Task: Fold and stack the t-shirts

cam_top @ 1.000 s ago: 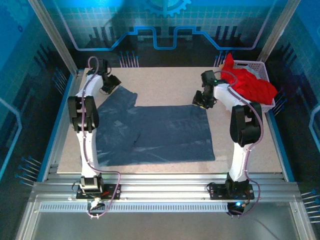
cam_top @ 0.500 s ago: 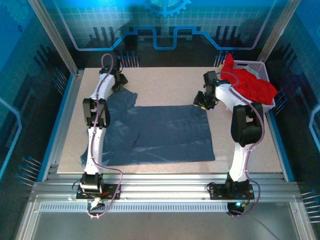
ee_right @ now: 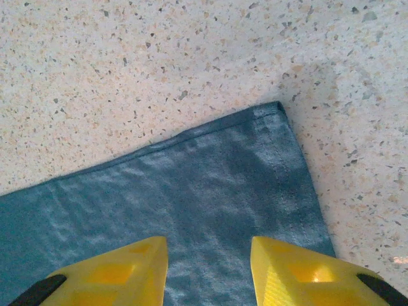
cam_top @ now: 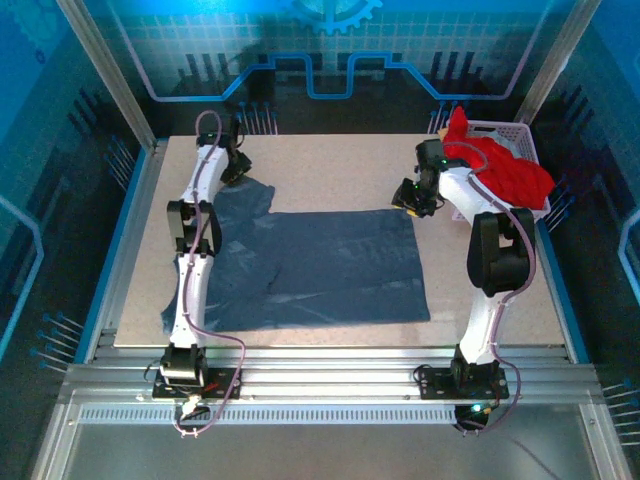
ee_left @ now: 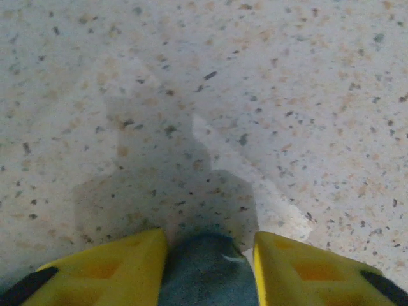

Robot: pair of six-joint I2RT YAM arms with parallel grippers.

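The grey-blue shirt (cam_top: 320, 265) lies spread flat on the worktop (cam_top: 340, 165). The red shirt (cam_top: 505, 172) is heaped in the white basket (cam_top: 515, 128) at the far right. The right tool (ee_right: 209, 245) stands part open above the far right corner of the grey-blue shirt and holds nothing. The left tool (ee_left: 210, 239) has blue cloth between its fingers; I cannot tell if it grips.
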